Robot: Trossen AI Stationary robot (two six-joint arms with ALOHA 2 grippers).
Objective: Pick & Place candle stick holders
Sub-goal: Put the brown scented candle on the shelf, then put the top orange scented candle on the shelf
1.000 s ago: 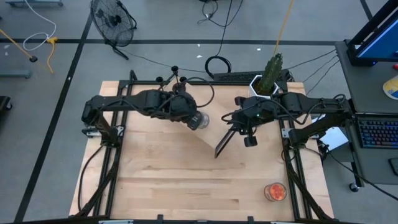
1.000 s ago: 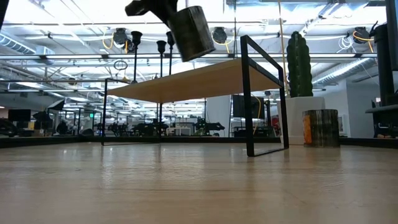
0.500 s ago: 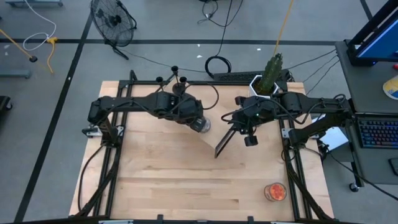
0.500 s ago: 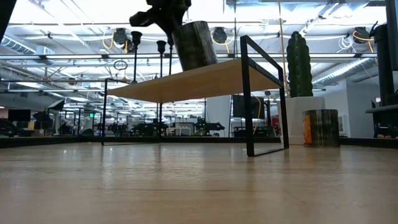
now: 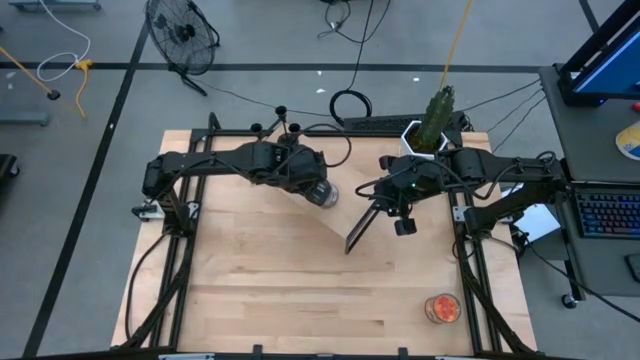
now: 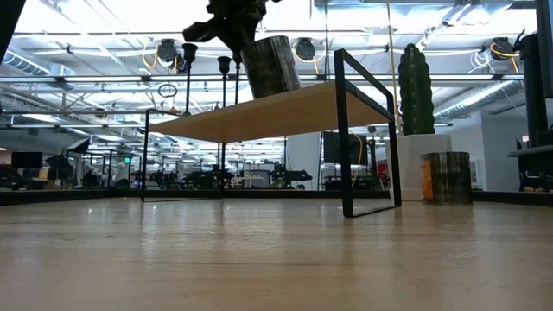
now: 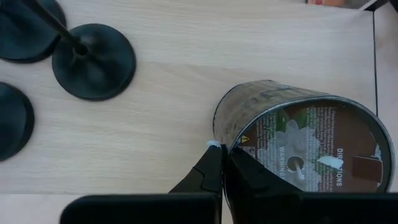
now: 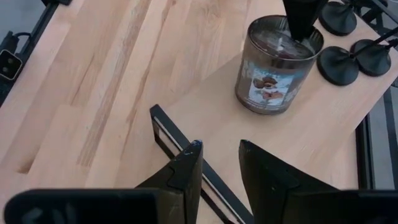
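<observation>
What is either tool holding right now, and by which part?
The left tool grips a candle jar by its rim, one finger inside and one outside. The right tool holds nothing.

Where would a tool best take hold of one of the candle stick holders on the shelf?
On the thin upright stem of the candle stick holder, coming from the side, clear of its neighbours. The flat disc base lies flush on the shelf, leaving nothing to pinch. Probably grip above the base.

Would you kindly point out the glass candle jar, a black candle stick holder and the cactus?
Glass candle jar with printed label (image 8: pixel 275 65): right wrist view, label side.
Black metal candle stick holder (image 7: pixel 94 61): left wrist view, round disc base.
Tall green cactus (image 6: pixel 416 86): low view, mid-stem.
</observation>
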